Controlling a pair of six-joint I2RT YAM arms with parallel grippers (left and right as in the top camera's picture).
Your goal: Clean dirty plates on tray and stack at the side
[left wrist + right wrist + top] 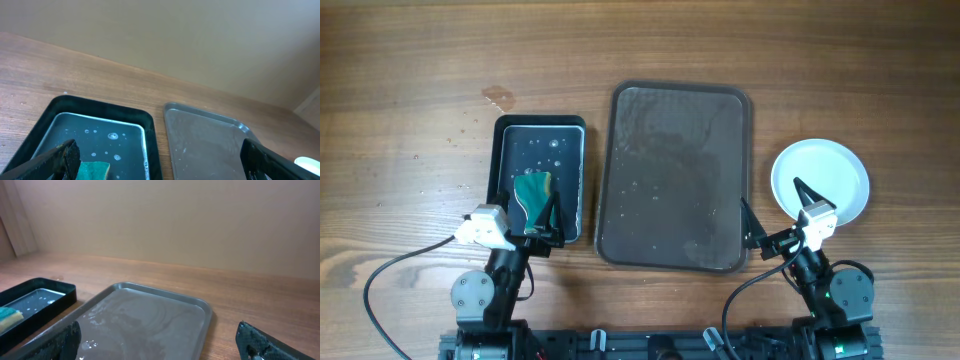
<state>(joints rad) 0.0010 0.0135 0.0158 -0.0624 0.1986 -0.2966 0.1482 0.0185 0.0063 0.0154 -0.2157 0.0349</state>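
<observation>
Plates (820,180) appear from overhead as one white round disc on the wooden table (420,60), just right of the tray (675,130) and apart from its rim. How many are stacked there cannot be told. The left wrist view catches only a white sliver of them at its lower right edge, and the right wrist view shows none.

Overhead, the dark brown tray lies mid-table, its surface wet and beaded. A smaller black tray (505,150) sits just left of it, a narrow strip of wood between them. It holds shallow water and a teal sponge (532,190) at its near end.

The right gripper (768,195) hangs over the gap between the tray's right rim and the plates, jaws spread wide, gripping nothing. The left gripper (160,157), also spread wide and holding nothing, sits over the black tray's near end, one finger just beside the sponge.

Only the wrist views show a plain beige wall beyond the far table edge. Broad bare wood lies past both trays.
</observation>
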